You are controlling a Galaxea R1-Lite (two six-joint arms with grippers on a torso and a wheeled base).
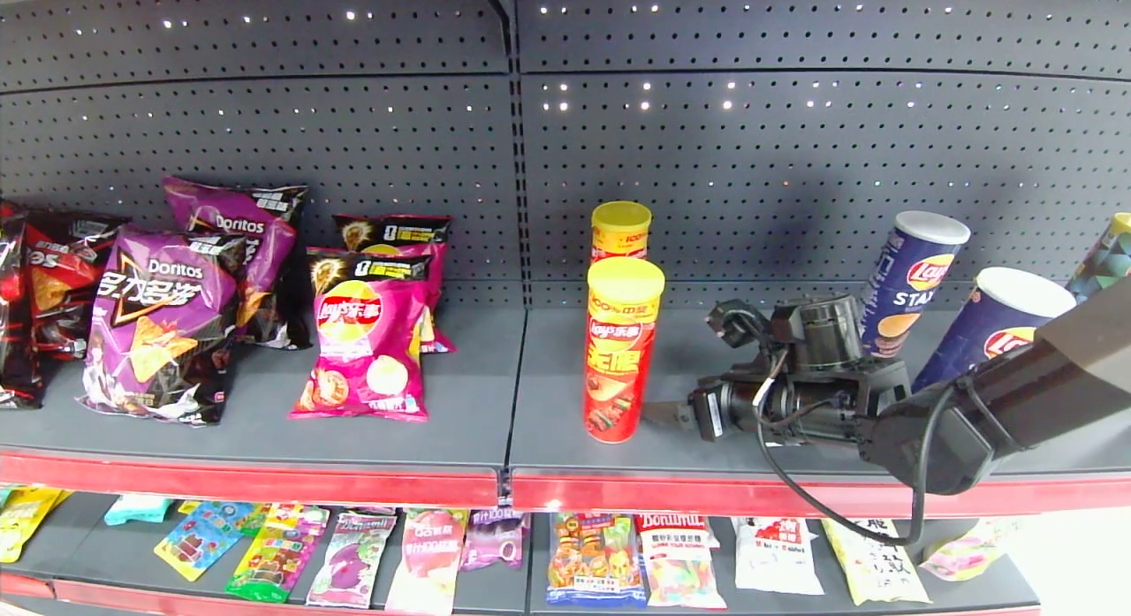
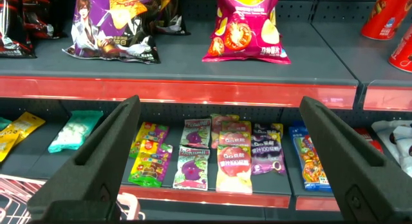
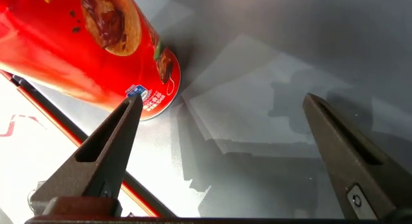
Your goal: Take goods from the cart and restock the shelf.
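Hovering released just beside the red can, right gripper low over the shelf; blue cans lean behind it, chip bags beyond; left gripper splayed too

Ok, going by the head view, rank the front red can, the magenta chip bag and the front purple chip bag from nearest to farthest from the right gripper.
1. Front red can, just left of the right gripper, near the front edge of the shelf.
2. Magenta chip bag, further left, past the shelf seam.
3. Front purple chip bag, farthest left.
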